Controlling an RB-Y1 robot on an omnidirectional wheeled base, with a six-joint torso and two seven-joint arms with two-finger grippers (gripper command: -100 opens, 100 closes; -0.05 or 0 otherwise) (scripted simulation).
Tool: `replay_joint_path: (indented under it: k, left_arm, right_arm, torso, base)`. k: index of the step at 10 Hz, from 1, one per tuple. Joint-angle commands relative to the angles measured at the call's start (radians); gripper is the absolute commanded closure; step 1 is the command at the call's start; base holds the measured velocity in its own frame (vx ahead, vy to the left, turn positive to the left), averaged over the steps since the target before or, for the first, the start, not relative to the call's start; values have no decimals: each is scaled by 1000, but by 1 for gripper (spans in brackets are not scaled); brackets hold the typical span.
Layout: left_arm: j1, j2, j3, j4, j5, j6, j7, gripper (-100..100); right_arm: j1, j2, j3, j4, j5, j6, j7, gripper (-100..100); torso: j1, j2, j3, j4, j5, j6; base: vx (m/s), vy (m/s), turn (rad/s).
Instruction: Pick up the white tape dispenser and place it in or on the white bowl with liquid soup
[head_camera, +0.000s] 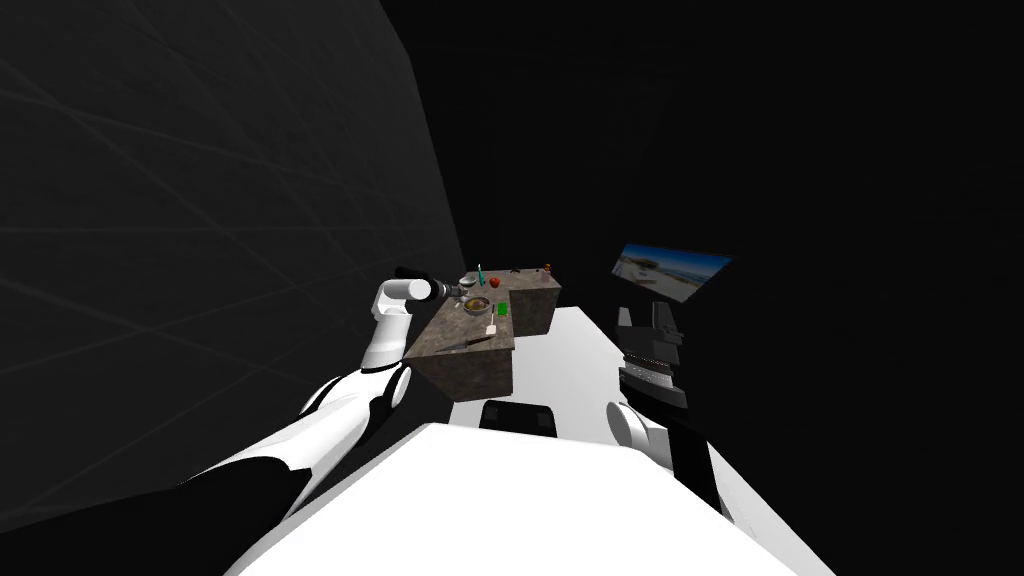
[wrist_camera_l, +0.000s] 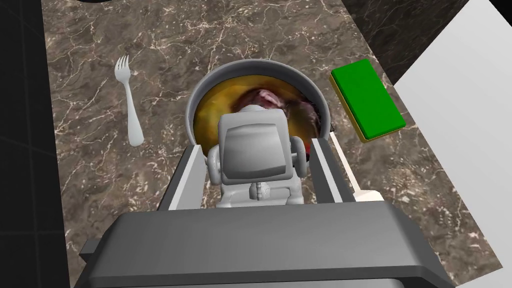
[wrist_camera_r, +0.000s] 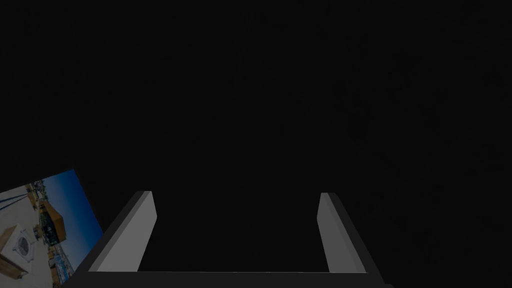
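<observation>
Left gripper (wrist_camera_l: 258, 147) pinches the pale grey tape dispenser (wrist_camera_l: 252, 165) by its sides and holds it right over the grey-rimmed bowl (wrist_camera_l: 280, 67) of yellow soup (wrist_camera_l: 215, 110), so the pick-up looks done and what seems left is lowering it and letting go. Around the bowl on the brown marbled counter (wrist_camera_l: 175, 35) lie a fork (wrist_camera_l: 131, 107) and a green block (wrist_camera_l: 369, 100), both clear of the rim. Right gripper (wrist_camera_r: 237, 200) hangs at my right, off the counter, fingers spread on nothing, with a framed photo and a black area (head_camera: 800, 120) beyond.
</observation>
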Motion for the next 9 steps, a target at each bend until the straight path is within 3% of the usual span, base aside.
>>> replay_joint_path:
  k: [1, 7, 8, 9]
  left_arm:
    - [-18, 36, -11, 38, 38, -25, 13, 100]
    - [-69, 198, -72, 208, 161, -61, 89, 100]
    - [-69, 198, -72, 218, 161, -61, 89, 100]
    - [-75, 227, -84, 253, 178, -62, 104, 100]
  right_arm:
    - [0, 0, 0, 0, 0, 0, 0, 0]
    - [0, 0, 0, 0, 0, 0, 0, 0]
    - [0, 0, 0, 0, 0, 0, 0, 0]
    - [0, 0, 0, 0, 0, 0, 0, 0]
  torso:
    - [0, 0, 0, 0, 0, 0]
    - [2, -2, -1, 0, 1, -2]
    - [3, -2, -1, -1, 1, -2]
    - [4, -2, -1, 0, 1, -5]
  base:
    - [-46, -45, -225]
    - [-24, -39, -233]
    - [-6, -16, -70]
    - [-1, -16, -138]
